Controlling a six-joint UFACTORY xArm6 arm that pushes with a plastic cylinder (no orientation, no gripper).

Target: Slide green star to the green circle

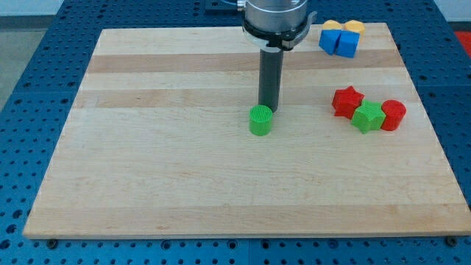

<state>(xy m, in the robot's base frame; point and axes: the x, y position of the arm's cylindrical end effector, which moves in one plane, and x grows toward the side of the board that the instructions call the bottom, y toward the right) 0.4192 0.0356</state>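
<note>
My tip (268, 109) is touching the green circle (260, 120) at its upper right edge on the counter (184, 177); no gripper is showing. The green star (368, 116) is sitting well to the circle's right, wedged between a red star (346, 101) and a red cylinder (394, 115)
</note>
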